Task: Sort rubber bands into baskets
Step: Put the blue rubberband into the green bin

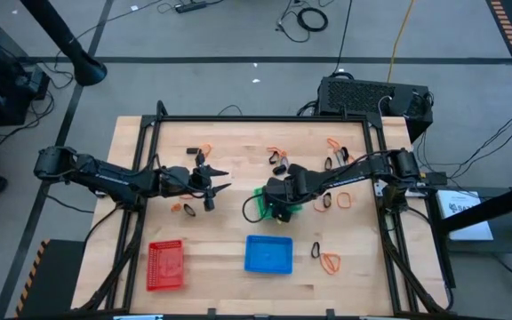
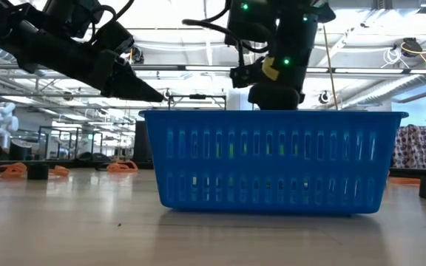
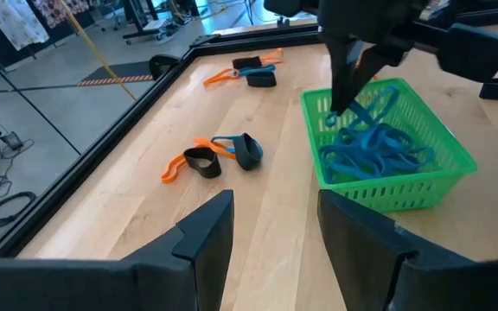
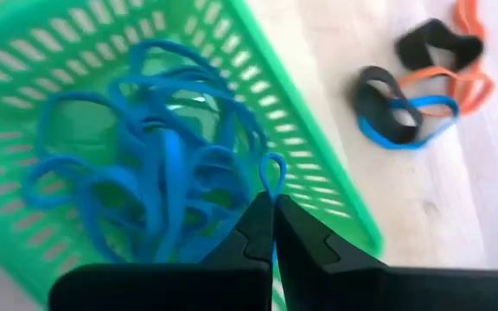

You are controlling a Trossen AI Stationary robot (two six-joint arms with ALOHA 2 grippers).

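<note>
A green basket (image 1: 260, 204) stands mid-table with several blue rubber bands (image 3: 366, 151) piled inside it. My right gripper (image 4: 272, 206) hovers over the basket's inside, pointing steeply down, shut on one blue rubber band (image 3: 377, 97). The blue basket (image 1: 268, 253) and the red basket (image 1: 165, 264) stand near the table's front edge. My left gripper (image 1: 220, 178) waits open to the left of the green basket, holding nothing. My right gripper pinches a small loop of one blue band (image 4: 272, 177) between its two fingertips, coming from above and slanting down. The loop sticks out just past the tips. The rest of the band trails down toward the pile in the green basket.
Loose orange, black and blue bands (image 1: 325, 258) (image 1: 185, 207) lie on the table: a clump (image 3: 219, 155) beside the green basket, others at the far side (image 1: 278, 158), at the right (image 1: 332, 200), near the blue basket and under my left arm. A black frame (image 1: 265, 118) rims the table.
</note>
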